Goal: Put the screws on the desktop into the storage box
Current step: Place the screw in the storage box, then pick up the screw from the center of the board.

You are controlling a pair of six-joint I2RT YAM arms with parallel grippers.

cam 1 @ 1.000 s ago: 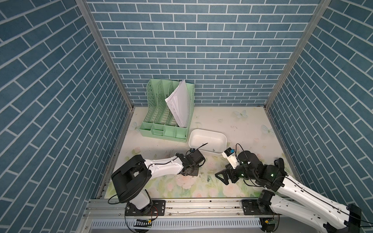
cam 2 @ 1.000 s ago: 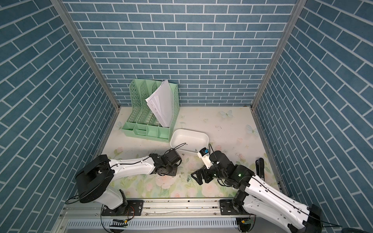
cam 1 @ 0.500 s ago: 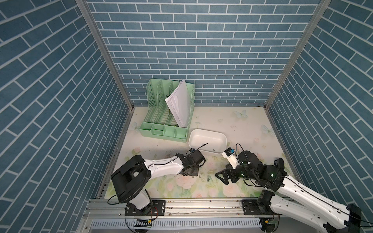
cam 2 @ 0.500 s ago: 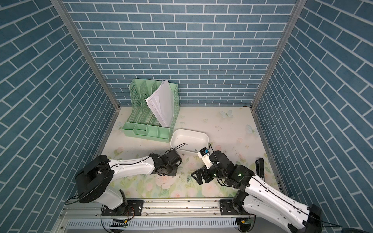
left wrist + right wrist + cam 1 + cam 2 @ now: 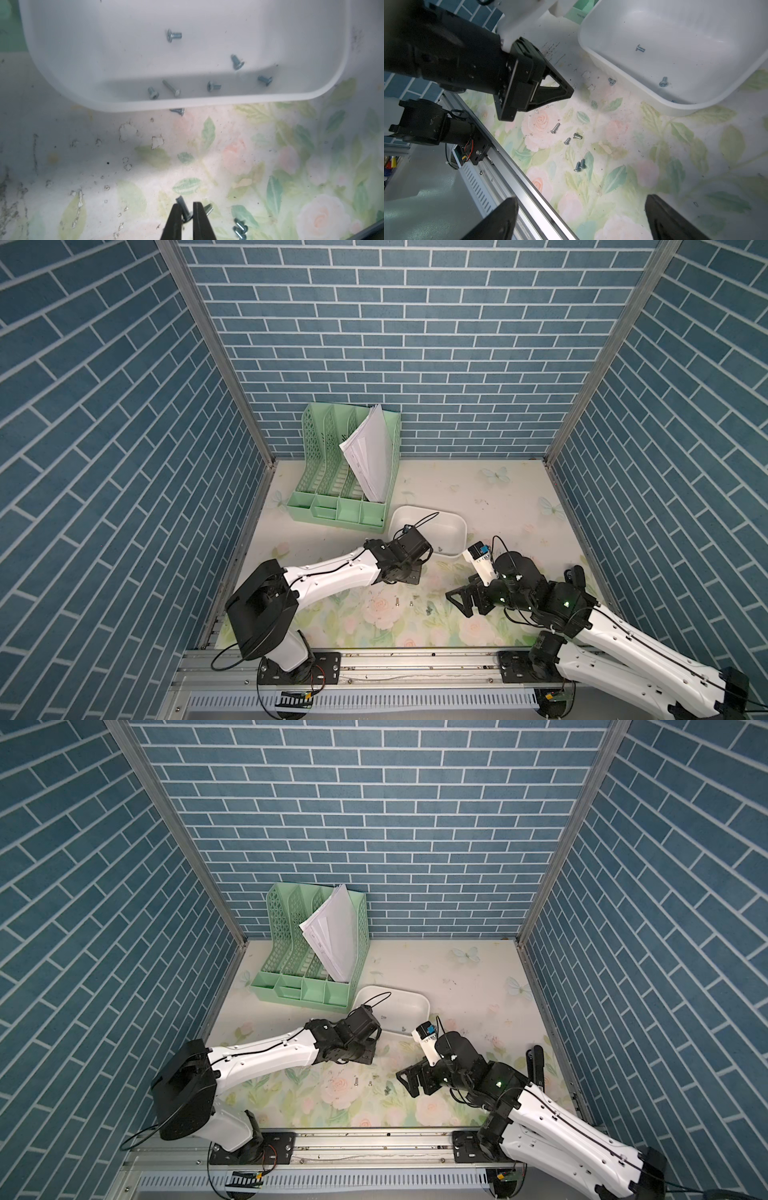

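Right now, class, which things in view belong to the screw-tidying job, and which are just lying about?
Belongs to the job:
loose screws on the desktop
screw between the left jaws
storage box, several screws already inside

Just lying about:
mint-green file rack
white papers standing in it

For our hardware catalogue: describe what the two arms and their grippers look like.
Both arms have glossy white shell links, left arm and right arm, with bulky black joint housings and thin black cables. The right arm shows small green lights. The left gripper and right gripper carry matte black, flat triangular fingers.
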